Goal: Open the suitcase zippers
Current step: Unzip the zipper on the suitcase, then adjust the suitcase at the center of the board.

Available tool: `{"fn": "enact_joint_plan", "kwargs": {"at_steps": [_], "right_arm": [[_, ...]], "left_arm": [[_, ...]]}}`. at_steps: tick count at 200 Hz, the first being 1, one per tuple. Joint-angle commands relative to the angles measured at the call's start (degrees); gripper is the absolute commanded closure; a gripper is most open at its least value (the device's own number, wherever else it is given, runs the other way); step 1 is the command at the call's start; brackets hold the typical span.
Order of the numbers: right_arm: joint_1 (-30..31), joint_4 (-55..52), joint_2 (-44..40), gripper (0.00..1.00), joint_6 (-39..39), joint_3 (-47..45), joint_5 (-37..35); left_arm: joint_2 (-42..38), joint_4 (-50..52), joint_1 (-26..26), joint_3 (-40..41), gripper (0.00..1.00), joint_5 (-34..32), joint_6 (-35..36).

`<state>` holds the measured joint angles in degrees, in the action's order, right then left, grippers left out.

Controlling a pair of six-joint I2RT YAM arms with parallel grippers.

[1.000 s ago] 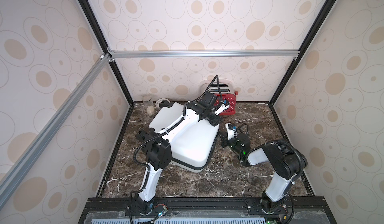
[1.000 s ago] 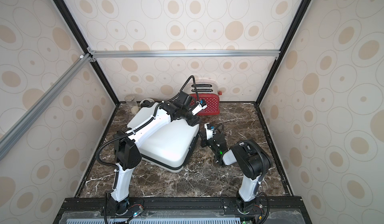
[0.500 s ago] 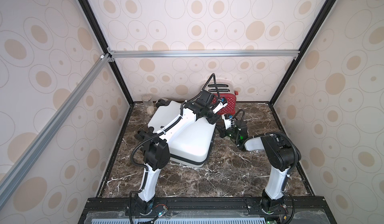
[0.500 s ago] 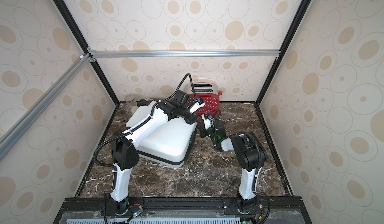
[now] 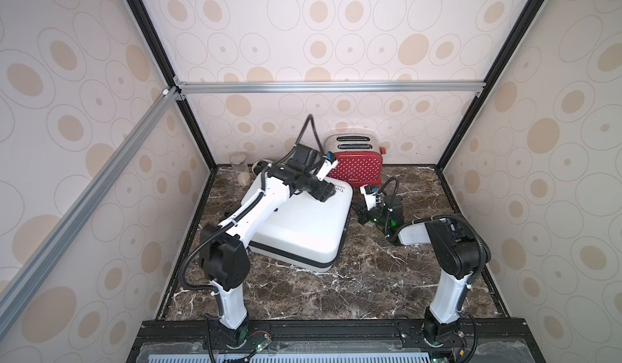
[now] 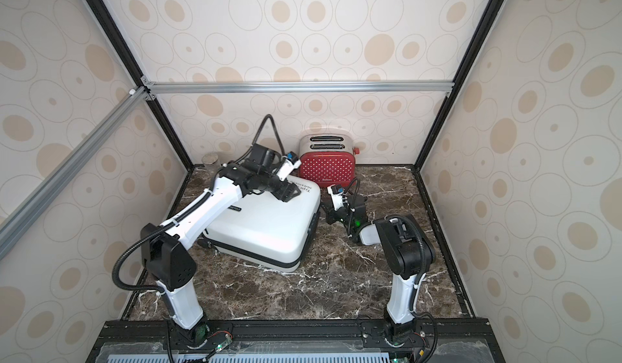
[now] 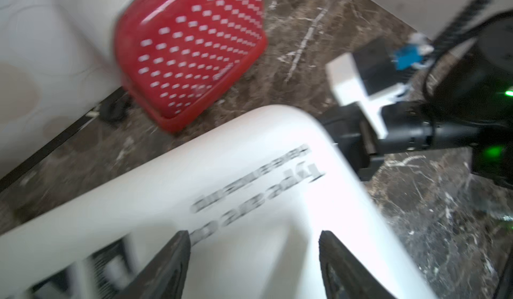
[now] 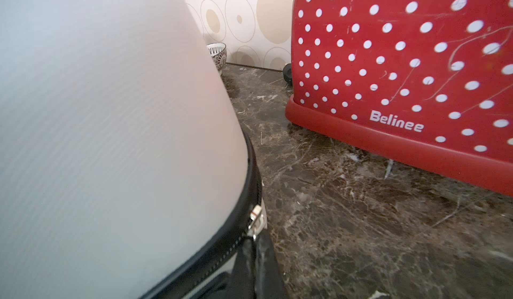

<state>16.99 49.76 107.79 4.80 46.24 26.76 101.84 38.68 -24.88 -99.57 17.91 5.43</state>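
suitcase: flat on the table, slightly toward 10 o'clock
left gripper: spread wide over its 1 o'clock corner, holding nothing
right gripper: pinched tight on the zipper pull, 3 o'clock edge
toaster: 12 o'clock, behind the case

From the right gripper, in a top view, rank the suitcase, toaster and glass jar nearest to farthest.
1. Suitcase, right beside the right gripper, at its side edge.
2. Toaster, behind it by the back wall.
3. Glass jar, far back-left corner.
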Motion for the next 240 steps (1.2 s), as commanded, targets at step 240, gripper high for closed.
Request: {"fn": "enact_joint_plan", "kwargs": {"at_steps": [240], "right_arm": [[6.59,-0.03,-17.07,1.00,-15.11,-12.85,1.91]], "left_arm": [[-6.63,-4.74,23.55,14.99,0.27,7.28,-5.49]]}}
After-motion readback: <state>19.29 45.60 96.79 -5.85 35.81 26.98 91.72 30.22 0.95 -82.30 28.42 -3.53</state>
